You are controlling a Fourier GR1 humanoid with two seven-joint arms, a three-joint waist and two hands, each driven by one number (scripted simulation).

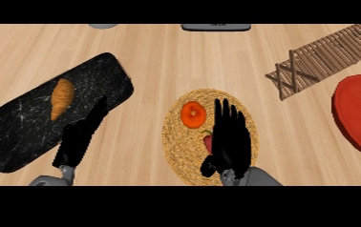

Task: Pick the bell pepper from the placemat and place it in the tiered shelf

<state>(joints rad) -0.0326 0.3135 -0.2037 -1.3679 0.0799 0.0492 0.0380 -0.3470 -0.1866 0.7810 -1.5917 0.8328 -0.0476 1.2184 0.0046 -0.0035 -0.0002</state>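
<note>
1. A round woven placemat (185,147) is seen low and centre on the pale wooden counter (176,64).
2. The bell pepper (207,141), red with a dark stem, is found on the placemat's right half, mostly covered from the right by the right hand (229,142).
3. The right hand is laid flat over the mat, fingers (227,114) straight and pointing up the view, only slightly spread; the thumb (208,166) is stuck out low to the left. Nothing is curled round the pepper.
4. An orange round fruit (192,114) is spotted on the mat's upper left, just beside the right hand's fingertips.
5. The left hand (78,140) is held open at lower left, fingers straight and close together, slanted up to the right over the edge of a black marbled slab (42,116).
6. A croissant (61,98) is seen lying on that slab.
7. The slatted wooden tiered shelf (317,59) is placed at upper right, well apart from the pepper.
8. A red plate (349,109) is cut off by the right edge.
</note>
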